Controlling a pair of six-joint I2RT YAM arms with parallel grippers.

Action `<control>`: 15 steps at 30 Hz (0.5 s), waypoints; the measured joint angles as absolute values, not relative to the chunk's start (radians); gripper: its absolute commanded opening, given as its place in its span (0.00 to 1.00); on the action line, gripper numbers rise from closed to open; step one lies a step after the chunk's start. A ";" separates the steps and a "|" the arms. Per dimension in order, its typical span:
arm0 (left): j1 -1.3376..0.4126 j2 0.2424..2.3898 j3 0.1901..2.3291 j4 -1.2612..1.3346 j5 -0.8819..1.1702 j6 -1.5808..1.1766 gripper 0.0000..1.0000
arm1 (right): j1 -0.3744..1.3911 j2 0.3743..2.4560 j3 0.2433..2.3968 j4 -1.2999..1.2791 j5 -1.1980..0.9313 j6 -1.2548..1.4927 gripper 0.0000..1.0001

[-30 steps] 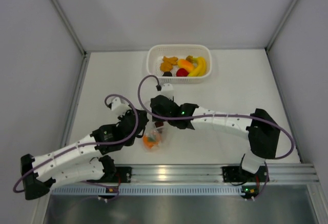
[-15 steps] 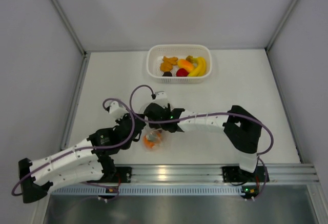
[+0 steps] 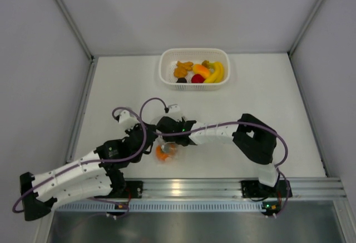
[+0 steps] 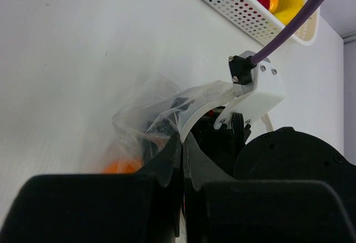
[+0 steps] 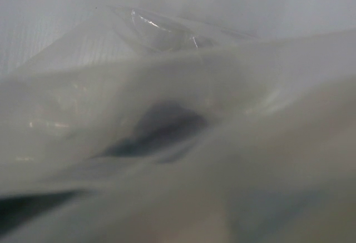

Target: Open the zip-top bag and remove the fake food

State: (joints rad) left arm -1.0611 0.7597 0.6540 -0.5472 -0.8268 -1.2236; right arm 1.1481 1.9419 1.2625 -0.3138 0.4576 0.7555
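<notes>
- The zip-top bag [image 3: 167, 150] lies crumpled on the white worktop [image 3: 267, 98], near its near edge and left of the middle, between the two arms' ends
- A round orange piece [image 3: 161, 153] of the fake food shows through the clear film at the bag's near-left side; something dark sits beside it inside the bag, too blurred to name
- The left tool [image 4: 182, 143] reaches the bag from the left; its fingers are pressed together, with a fold of the bag's film and its whitish rim caught at their tips
- The right tool [image 3: 168, 142] comes from the right and points down into the top of the bag; the right wrist view is filled with blurred clear plastic, and its fingers are spread
- A white perforated basket [image 3: 194, 87] stands at the far edge of the worktop, about the middle, well apart from the bag
- In the basket lie a yellow banana [image 3: 217, 73] at the right end, a red fruit [image 3: 197, 78], a dark purple piece [image 3: 181, 80] and orange bits [image 3: 182, 68] toward the left end
- A purple cable [image 3: 146, 109] loops above each wrist
</notes>
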 measured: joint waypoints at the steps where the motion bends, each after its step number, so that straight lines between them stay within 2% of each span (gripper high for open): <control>1: -1.061 0.760 0.654 -0.547 -0.827 -1.222 0.00 | 1.148 1.942 1.261 -0.312 0.458 0.756 0.60; 7: -1.061 0.764 0.654 -0.547 -0.827 -1.212 0.00 | 1.148 1.906 1.197 -0.256 0.459 0.736 0.47; 15: -1.061 0.764 0.654 -0.546 -0.830 -1.207 0.00 | 1.150 1.759 1.143 -0.241 0.459 0.680 0.47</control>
